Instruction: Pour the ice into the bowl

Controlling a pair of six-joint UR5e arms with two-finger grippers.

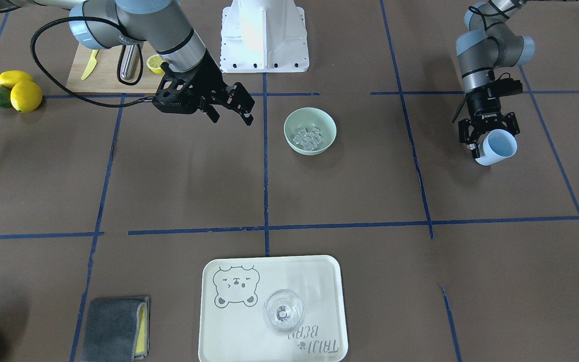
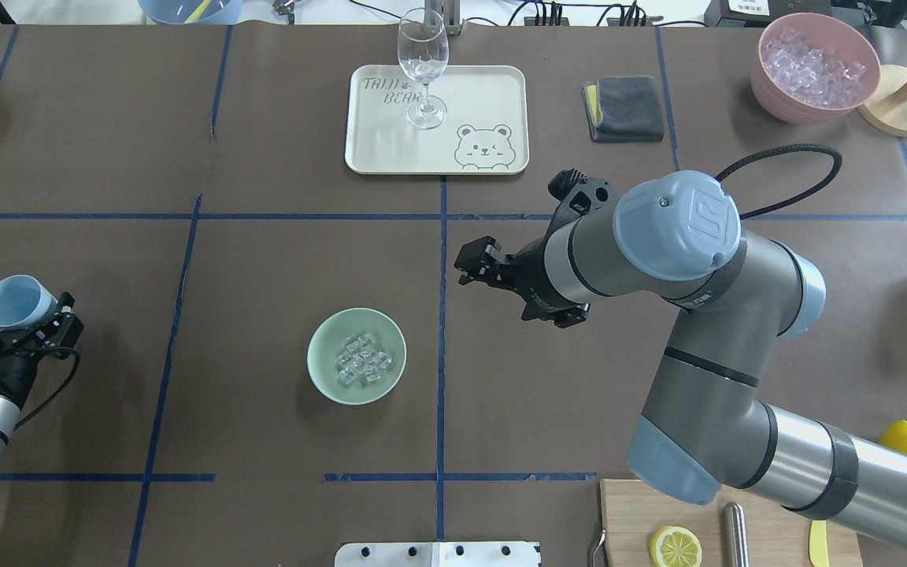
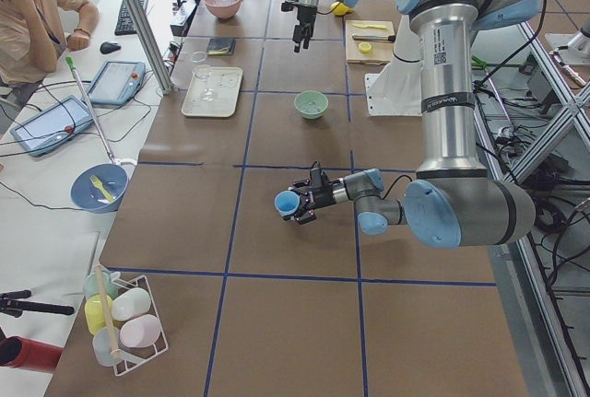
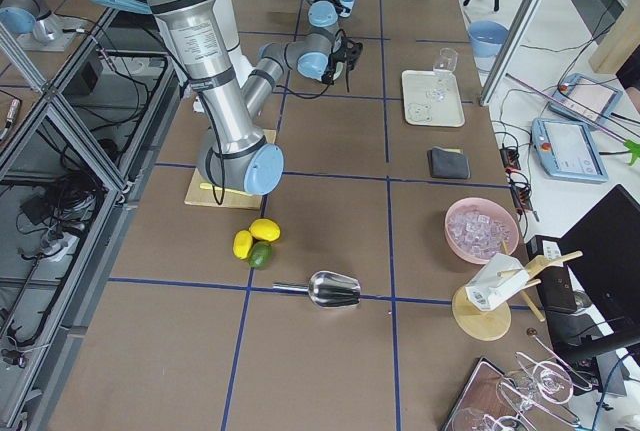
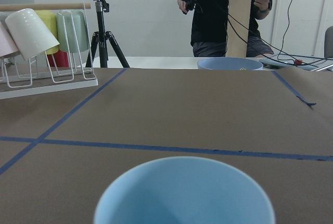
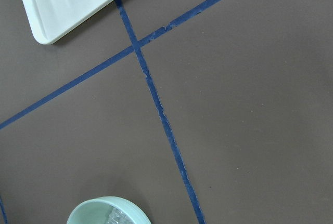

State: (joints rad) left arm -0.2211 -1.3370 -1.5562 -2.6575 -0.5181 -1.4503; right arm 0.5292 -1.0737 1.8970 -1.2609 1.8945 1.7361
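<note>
The pale mint-green bowl (image 2: pixel 357 321) stands near the table's middle, and the ice (image 2: pixel 364 361), several clear cubes, lies inside it. The bowl (image 1: pixel 309 118) and the ice (image 1: pixel 308 139) also show in the front view. My left gripper (image 2: pixel 35 321) is far left of the bowl and open at the light blue cup (image 2: pixel 19 303). The cup is upright with its mouth up and looks empty in the front view (image 1: pixel 498 146) and in the left wrist view (image 5: pixel 184 193). My right gripper (image 2: pixel 475 264) is open and empty, hovering right of the bowl and beyond it.
A pale tray (image 2: pixel 493 87) with a clear glass (image 2: pixel 423 67) stands at the far side. A grey cloth (image 2: pixel 625 108) and a pink bowl of ice (image 2: pixel 814 67) are at the far right. A cutting board (image 2: pixel 634 520) with a lemon half (image 2: pixel 675 546) lies near my base.
</note>
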